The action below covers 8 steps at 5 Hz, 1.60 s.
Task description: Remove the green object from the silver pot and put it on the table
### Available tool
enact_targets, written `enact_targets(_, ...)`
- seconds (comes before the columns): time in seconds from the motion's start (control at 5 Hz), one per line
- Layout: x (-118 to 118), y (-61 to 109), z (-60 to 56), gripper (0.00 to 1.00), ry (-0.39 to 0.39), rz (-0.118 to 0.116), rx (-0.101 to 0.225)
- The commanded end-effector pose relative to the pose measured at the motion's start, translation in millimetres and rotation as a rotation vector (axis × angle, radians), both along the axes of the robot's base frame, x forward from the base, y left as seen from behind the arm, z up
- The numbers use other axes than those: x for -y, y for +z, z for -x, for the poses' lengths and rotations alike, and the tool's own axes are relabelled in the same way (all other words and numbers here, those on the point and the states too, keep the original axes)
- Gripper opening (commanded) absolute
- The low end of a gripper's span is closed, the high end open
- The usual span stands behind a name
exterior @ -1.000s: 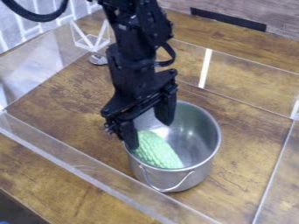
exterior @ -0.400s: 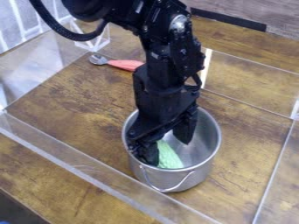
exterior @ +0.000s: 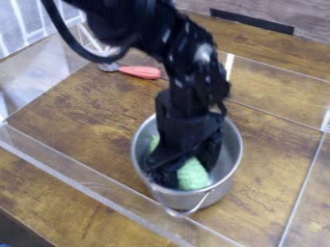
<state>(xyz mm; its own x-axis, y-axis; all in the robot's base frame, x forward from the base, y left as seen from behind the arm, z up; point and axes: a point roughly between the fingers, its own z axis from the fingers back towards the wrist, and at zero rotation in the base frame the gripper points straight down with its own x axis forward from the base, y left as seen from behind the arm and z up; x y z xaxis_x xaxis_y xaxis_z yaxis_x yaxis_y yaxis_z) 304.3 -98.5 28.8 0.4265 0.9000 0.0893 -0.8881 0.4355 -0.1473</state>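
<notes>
Fingers [exterior: 178, 166] spread wide inside pot [exterior: 225, 162], astride green veg. [exterior: 194, 175], presumably to grip its middle; contact n/a to tell. Veg. lies in pot, on desk [exterior: 77, 121]. Pot walls limit finger room, so approach is from above.

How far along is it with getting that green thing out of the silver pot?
Done: the dark hand is down inside the pot.
In hand: it is open over the green thing, which shows around it, so it seems about to grip.
Left: gripping it, lifting it out and putting it on the table.
</notes>
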Motion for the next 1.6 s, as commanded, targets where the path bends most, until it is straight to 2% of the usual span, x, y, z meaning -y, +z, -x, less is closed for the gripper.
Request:
enact_targets(0.0,7.1,8.5,-0.7,1.00,-0.041,-0.003,0.010)
enact_targets(0.4,-8.1,9.6,-5.3,1.00,0.020,-0.015,-0.056)
enact_targets(0.6,-22.8,13.8,-5.2,0.00,0.047,-0.013,-0.073)
enact_targets(0.8,-36.7,15.8,-5.2,1.00,0.071,-0.008,-0.092)
enact_targets(1.0,-33.8,17.4,0.3,0.00,0.056,-0.003,-0.102)
enact_targets(1.2,-28.4,18.5,6.0,0.00,0.033,-0.002,-0.110)
enact_targets(1.4,-28.0,20.9,10.6,0.00,-0.025,-0.004,-0.119)
